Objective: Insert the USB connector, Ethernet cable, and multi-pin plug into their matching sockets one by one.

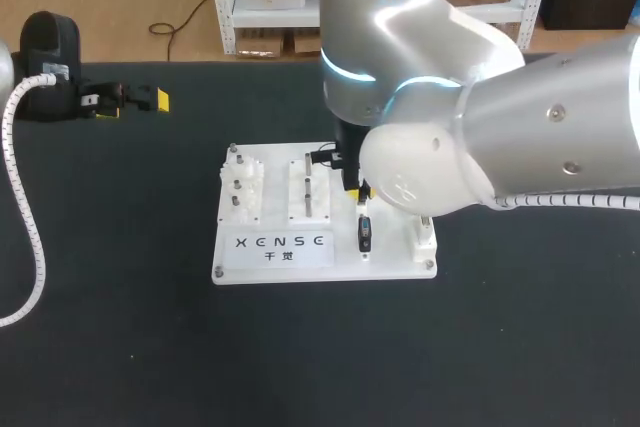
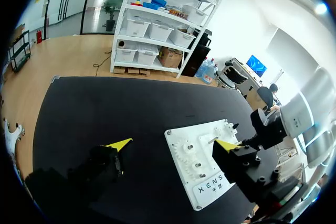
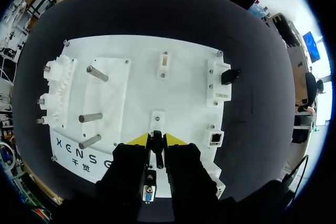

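The right arm is reaching in over a white board (image 1: 300,269) that is lying in the middle of the black table (image 1: 120,347). The right gripper (image 3: 157,140) is pointing down at the board. Its two yellow tips are squeezing a thin black connector (image 3: 156,149) from both sides. The connector is long and dark, and its front end is sitting right at a small white socket block (image 3: 157,120) on the board.

Just behind the tips, between the two black fingers, a multi-pin plug (image 3: 149,193) is showing. It is looking small and boxy, with a blue face and a shiny silver rim. I cannot tell if it is joined to the black connector.

Off to one side of the gripper, a square Ethernet socket (image 3: 216,139) is sitting near the edge of the board. On the other side, three metal pegs (image 3: 90,117) are sticking up. White gears (image 3: 55,85) are sitting beside the pegs.

The left gripper (image 1: 133,102) is hanging over the far left part of the table, well apart from the board. Its fingers are spread wide and are holding nothing.
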`<state>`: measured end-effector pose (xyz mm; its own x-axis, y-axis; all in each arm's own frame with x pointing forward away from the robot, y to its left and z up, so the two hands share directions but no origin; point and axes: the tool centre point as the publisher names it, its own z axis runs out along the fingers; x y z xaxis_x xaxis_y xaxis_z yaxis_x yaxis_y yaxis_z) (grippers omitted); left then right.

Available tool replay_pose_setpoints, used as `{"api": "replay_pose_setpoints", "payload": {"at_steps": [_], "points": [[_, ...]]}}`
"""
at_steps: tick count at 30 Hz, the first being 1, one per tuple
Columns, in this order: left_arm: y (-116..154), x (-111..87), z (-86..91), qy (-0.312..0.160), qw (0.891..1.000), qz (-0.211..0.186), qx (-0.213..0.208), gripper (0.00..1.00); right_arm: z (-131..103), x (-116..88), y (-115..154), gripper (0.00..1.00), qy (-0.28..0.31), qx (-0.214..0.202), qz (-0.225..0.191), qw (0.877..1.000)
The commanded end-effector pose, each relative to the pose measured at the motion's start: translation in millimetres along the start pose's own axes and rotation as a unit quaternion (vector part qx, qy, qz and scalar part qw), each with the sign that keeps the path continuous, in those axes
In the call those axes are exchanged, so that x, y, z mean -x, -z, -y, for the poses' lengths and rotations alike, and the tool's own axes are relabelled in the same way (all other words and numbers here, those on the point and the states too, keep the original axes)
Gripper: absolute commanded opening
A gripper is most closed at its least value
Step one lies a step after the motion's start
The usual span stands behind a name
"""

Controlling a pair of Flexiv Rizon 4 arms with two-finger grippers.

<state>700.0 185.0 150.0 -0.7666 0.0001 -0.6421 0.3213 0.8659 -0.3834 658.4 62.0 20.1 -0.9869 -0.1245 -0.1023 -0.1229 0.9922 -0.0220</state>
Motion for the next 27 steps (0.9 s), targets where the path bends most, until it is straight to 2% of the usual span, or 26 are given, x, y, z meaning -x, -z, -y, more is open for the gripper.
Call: {"api": "replay_pose_setpoints", "payload": {"at_steps": [1, 14, 27], "points": [[0, 0.0, 0.0, 0.000, 1.000, 0.000, 0.000, 1.00, 4, -1, 8, 0.00, -0.001, 0.000, 0.004, 1.000], [0, 0.0, 0.0, 0.000, 1.000, 0.000, 0.000, 1.00, 9, -1, 21, 0.00, -0.008, 0.012, 0.014, 1.000], [0, 0.0, 0.0, 0.000, 1.000, 0.000, 0.000, 1.00, 44, -8, 31, 0.00, -0.021, 0.010, 0.016, 1.000]]}}
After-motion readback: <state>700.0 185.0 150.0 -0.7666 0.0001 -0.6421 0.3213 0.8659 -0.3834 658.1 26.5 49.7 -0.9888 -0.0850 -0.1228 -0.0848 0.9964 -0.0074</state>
